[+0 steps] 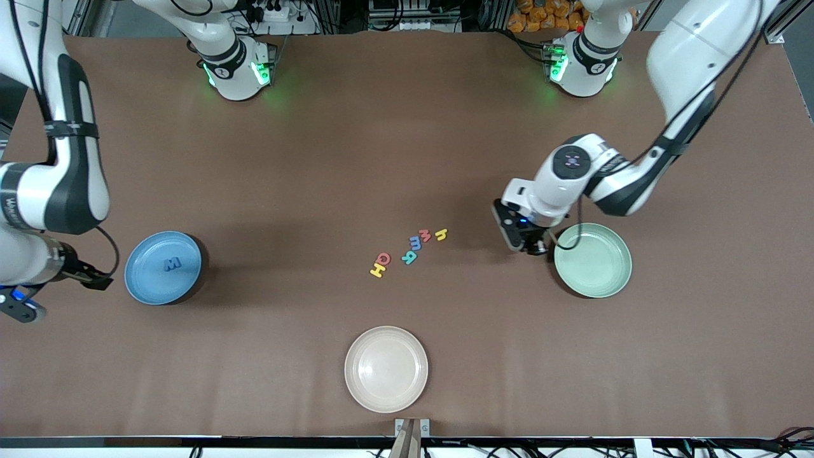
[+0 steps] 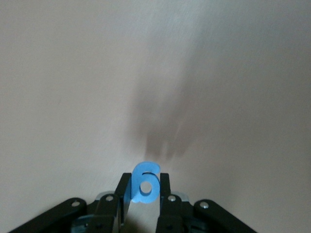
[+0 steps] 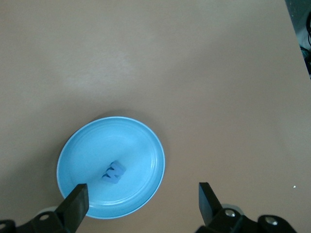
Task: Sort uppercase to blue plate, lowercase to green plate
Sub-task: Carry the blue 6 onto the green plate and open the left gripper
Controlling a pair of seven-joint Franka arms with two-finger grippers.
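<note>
Blue g [image 2: 146, 183] is being held upright in the left gripper [image 1: 531, 245], pinched between its fingers [image 2: 165, 194]. It is being carried over bare table just beside the green plate [image 1: 613, 280], whose rim lies at about four o'clock from the gripper. Over by the blue plate [image 1: 143, 283], the right gripper [image 3: 141, 201] is being kept spread, waiting.

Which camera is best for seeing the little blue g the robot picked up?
The left wrist view: the blue g sits pinched between the left gripper fingers, close up. In the front view the gripper hides it, beside the green plate. The right wrist view does not show it.
</note>
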